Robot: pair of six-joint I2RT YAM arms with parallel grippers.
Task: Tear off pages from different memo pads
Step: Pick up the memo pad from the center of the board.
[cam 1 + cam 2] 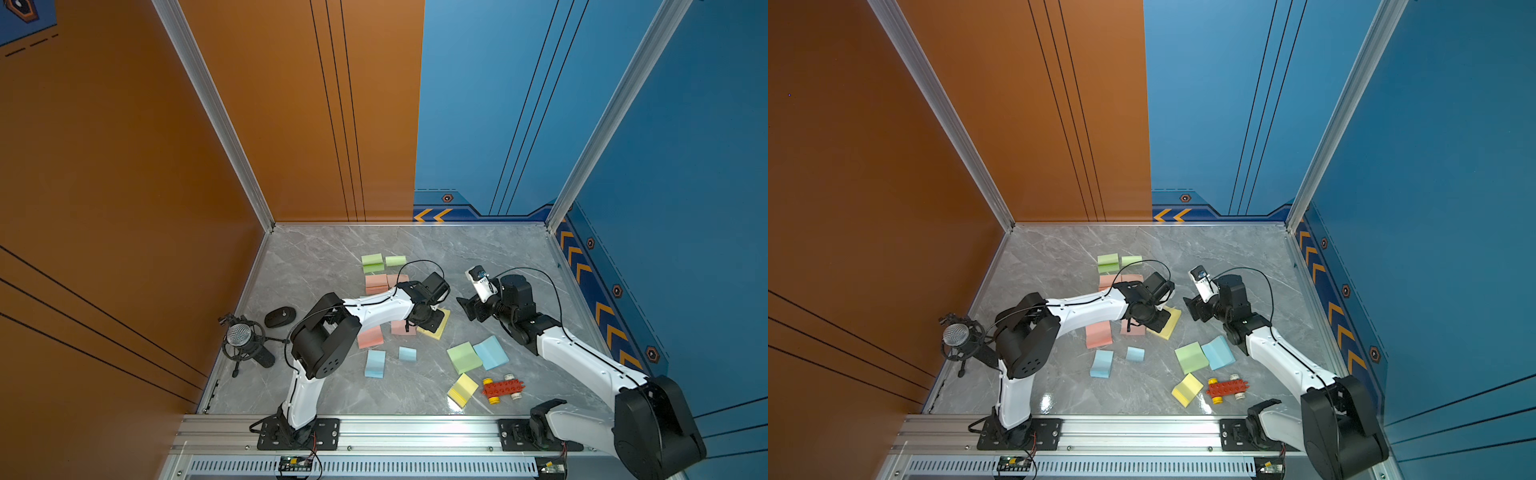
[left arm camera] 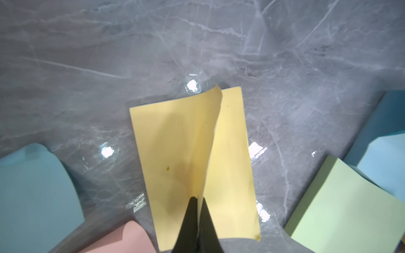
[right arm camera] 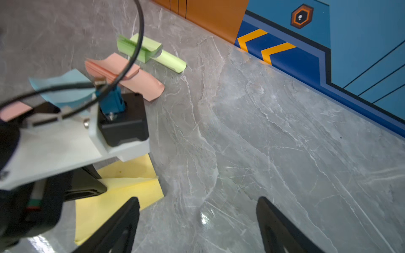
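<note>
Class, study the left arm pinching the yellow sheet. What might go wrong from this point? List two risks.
1. The right end effector hangs open beside the yellow memo pad, not pinning it, so the pad may lift or slide with the pull.
2. The left end effector pinches the yellow page only at its edge; it may slip or tear.

On the grey marble-patterned tabletop (image 1: 316, 257), the left arm's black gripper (image 1: 432, 322) sits over a flat square yellow memo pad (image 1: 441, 329) near centre. The right arm's black gripper (image 1: 465, 308) stands apart at its 3 o'clock. A red toy brick car (image 1: 503, 388) lies at 5 o'clock.
</note>
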